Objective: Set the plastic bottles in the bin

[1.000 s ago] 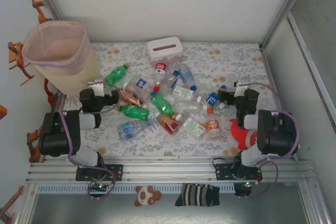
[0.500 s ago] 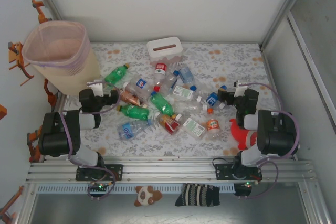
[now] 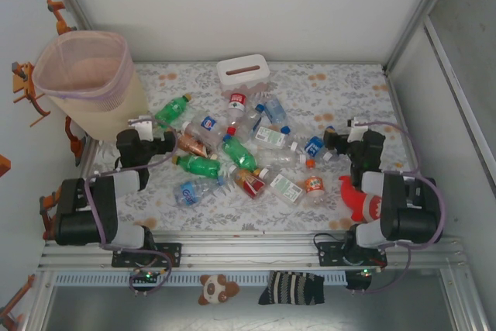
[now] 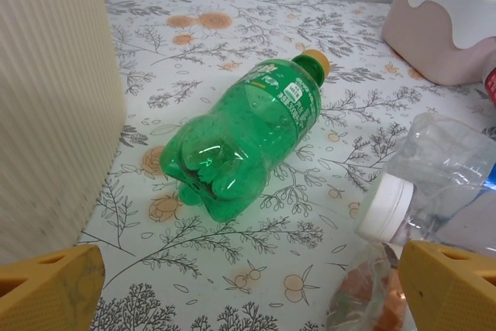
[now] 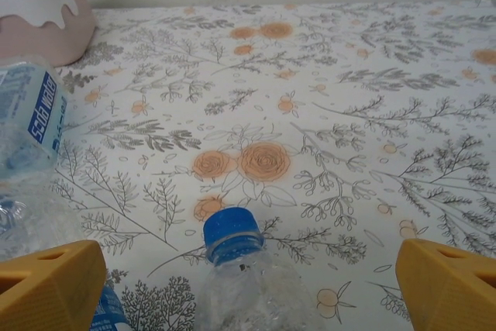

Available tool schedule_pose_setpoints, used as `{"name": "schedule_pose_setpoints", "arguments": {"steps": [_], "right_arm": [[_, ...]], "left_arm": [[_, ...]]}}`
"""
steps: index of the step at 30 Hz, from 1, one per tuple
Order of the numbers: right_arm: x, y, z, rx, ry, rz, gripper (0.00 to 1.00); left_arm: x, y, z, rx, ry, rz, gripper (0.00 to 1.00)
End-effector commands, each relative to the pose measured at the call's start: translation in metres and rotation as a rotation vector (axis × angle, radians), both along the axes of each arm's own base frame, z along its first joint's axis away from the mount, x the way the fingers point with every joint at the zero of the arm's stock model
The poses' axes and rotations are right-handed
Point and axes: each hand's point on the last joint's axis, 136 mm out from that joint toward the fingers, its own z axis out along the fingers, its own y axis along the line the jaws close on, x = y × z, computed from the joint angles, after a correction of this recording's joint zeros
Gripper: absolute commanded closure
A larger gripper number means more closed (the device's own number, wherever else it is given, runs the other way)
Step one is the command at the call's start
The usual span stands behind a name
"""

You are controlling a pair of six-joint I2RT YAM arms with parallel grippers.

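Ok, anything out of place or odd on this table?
Yes: a red shark toy lies just right of the bottles, and a tissue box sits behind them; neither is a bottle. Most bottles lie on their sides in a heap, and some look crumpled.

- Left arm [image 3: 81, 211]: black blocky housings, pale grey link.
- Right arm [image 3: 403, 207]: same black and grey.
- Lilac cables [image 3: 92, 195] loop along both.
- Fingers [image 4: 46, 288]: yellow-orange plastic wedges.
- Bases [image 3: 143, 255]: black.
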Motion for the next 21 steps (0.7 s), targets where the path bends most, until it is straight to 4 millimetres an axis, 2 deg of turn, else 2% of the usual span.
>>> {"name": "schedule_pose_setpoints", "arguments": {"steps": [1,9,14,16,21], "right_arm": [[0.002,-0.004,0.016,-0.003,-0.018,-0.021,0.06],[-0.002,-0.006,0.051,0.016,0.040,-0.041,0.09],[-0.005,-0.004,0.072,0.075,0.134,-0.058,0.15],[-0.006,-0.003,0.077,0.113,0.175,-0.062,0.17],[-0.008,0.002,0.092,0.173,0.238,-0.062,0.22]], "left_arm": [[0.000,0.000,0.012,0.036,0.022,0.017,0.03],[0.003,-0.012,0.034,0.062,0.110,0.011,0.03],[0.014,-0.016,0.050,0.034,0.242,0.017,0.03],[0.020,-0.021,0.051,0.038,0.297,-0.013,0.01],[0.039,-0.029,0.048,0.074,0.427,-0.056,0.05]]}}
